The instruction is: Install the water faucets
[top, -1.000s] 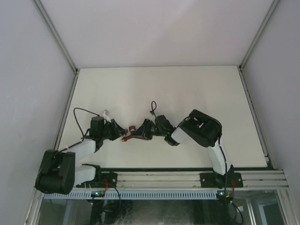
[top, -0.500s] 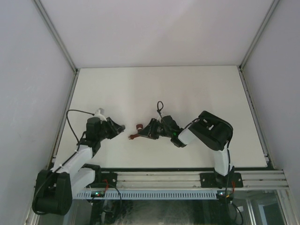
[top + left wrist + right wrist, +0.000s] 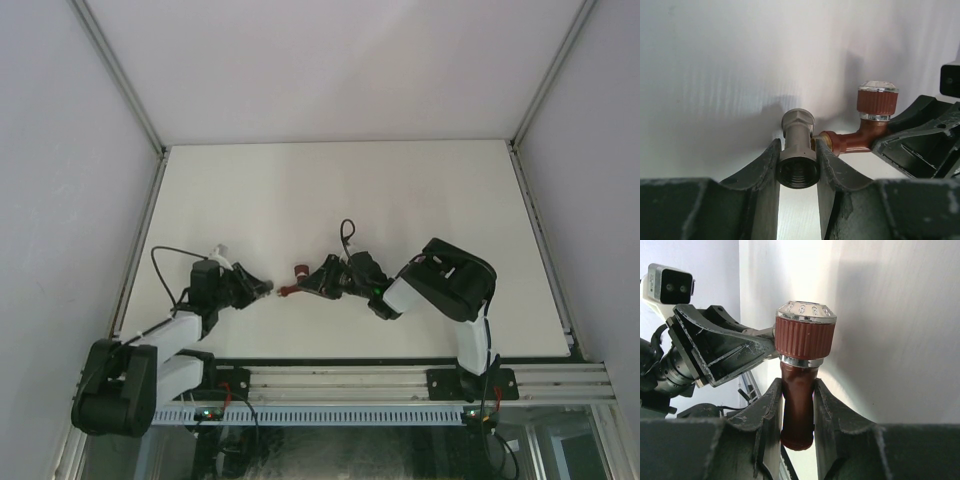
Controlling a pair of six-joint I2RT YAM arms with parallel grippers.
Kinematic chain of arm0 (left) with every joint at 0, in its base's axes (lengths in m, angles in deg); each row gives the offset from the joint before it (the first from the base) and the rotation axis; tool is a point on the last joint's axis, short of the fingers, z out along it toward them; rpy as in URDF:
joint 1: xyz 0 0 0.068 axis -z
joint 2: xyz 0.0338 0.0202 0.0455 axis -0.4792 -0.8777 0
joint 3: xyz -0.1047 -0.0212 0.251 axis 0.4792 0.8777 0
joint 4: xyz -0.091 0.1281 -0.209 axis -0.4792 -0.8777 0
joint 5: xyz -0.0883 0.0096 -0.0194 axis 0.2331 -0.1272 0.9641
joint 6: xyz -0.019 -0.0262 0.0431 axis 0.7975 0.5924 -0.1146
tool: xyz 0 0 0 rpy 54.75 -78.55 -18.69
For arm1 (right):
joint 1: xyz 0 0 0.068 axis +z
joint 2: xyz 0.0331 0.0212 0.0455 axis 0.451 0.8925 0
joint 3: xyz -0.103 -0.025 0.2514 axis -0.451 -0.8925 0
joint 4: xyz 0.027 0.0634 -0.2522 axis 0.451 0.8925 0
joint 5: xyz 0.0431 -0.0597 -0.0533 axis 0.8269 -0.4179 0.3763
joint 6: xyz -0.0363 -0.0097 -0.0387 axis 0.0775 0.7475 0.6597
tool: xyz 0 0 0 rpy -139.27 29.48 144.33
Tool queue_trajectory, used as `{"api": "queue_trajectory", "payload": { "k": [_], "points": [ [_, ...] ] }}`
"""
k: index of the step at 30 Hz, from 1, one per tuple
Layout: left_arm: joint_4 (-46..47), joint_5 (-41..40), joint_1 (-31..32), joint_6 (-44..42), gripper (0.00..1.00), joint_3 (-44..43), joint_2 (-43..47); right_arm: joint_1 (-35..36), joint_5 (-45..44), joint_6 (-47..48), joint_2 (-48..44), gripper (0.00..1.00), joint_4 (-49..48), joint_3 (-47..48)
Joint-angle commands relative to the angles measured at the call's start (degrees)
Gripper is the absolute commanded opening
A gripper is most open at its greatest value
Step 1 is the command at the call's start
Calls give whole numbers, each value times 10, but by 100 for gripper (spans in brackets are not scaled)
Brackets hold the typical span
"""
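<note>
Both arms reach towards each other over the white surface (image 3: 350,190), and they nearly meet not far from its near edge, a little left of the middle of that edge. The left hand (image 3: 262,289) is narrow: its two fingers (image 3: 769,165) press on the sides of a small grey-silver metal fitting (image 3: 798,134). This fitting lies along the fingers, and its open threaded mouth faces the left wrist camera, while its hexagonal end points away. The right hand (image 3: 312,284) is also narrow and it clamps the dark red-brown tap body (image 3: 797,407) on its straight stem. The ribbed side knob (image 3: 806,337), which has a silver cap, stands free beyond the fingertips. In the left wrist view the tap body bends like an elbow. Its brass-coloured end comes close to the side of the fitting, just at the right finger of the left hand, and the knob points upward there. The two parts are close, with a small gap between them. From above, the knob appears as a small red spot between the two hands. I cannot tell if the parts rest on the surface or hang just above it.
</note>
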Motion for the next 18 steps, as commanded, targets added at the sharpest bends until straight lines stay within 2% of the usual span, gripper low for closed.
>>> {"api": "queue_trajectory", "payload": {
  "k": [1, 9, 18],
  "points": [
    [102, 55, 5, 28, 0, 6, -51, 13, -24, 17, -11, 8, -21, -9],
    [122, 86, 6, 19, 0, 24, -71, -4, -48, 31, -40, 10, 4, -30],
    [133, 173, 7, -25, 0, 11, -67, -40, 6, 65, -58, 8, 6, -36]
  ]
}}
